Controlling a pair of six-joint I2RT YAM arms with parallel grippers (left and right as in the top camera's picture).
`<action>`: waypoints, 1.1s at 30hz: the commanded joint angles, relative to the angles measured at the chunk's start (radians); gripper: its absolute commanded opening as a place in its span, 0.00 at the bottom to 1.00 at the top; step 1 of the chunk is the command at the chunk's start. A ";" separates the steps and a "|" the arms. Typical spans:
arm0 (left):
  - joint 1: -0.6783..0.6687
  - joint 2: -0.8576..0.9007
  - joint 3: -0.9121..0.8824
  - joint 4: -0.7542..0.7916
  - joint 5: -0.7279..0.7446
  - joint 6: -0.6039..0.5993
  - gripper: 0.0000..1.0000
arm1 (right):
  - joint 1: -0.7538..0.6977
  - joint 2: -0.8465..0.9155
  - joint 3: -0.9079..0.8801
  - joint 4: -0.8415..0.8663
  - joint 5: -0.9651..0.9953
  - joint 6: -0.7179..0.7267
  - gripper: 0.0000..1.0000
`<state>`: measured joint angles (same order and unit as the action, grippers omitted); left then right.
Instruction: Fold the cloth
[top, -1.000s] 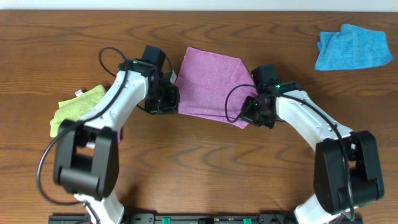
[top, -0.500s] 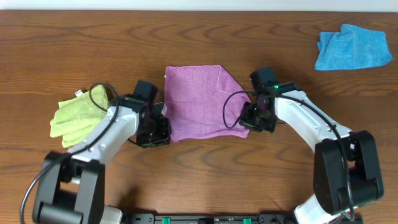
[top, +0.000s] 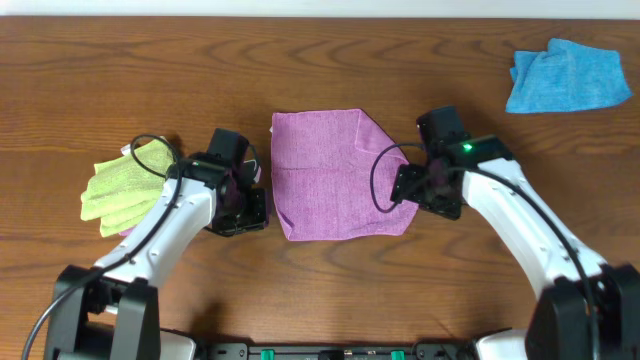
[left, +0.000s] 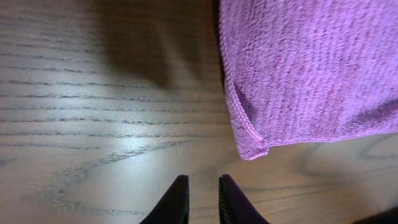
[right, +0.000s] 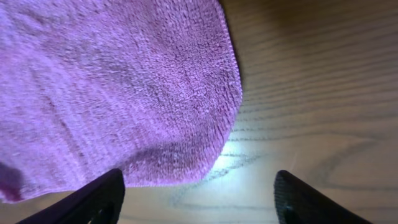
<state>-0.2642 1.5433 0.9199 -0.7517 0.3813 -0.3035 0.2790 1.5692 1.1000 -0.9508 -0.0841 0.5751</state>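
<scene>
Left gripper (left: 198, 202) is nearly closed on nothing; right gripper (right: 196, 193) gapes wide, empty. Between them the cloth (top: 330, 180) lies spread out at table centre, only its far right corner folded over, both near corners released. Likely the cloth has been pulled flat, not yet folded; next needs regrasping an edge. The tag isn't visible.

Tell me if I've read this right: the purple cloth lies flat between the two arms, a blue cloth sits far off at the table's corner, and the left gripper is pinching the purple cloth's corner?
Not quite. The left gripper holds nothing: in the left wrist view its fingers are nearly together over bare wood, just short of the purple cloth corner. The rest is right: the cloth lies flat between the arms, and the blue cloth sits at the far corner.
</scene>
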 joint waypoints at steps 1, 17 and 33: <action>0.004 -0.050 -0.004 0.002 -0.019 0.001 0.21 | -0.003 -0.043 -0.005 0.018 0.036 -0.069 0.80; 0.002 -0.156 -0.001 0.024 0.109 0.012 0.52 | 0.051 0.054 0.015 0.343 0.212 -0.408 0.72; 0.002 -0.159 0.048 0.019 0.145 0.011 0.56 | 0.153 0.458 0.436 0.343 0.256 -0.469 0.68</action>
<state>-0.2642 1.3949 0.9405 -0.7300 0.5171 -0.3065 0.4194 1.9842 1.4952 -0.6018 0.1547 0.1211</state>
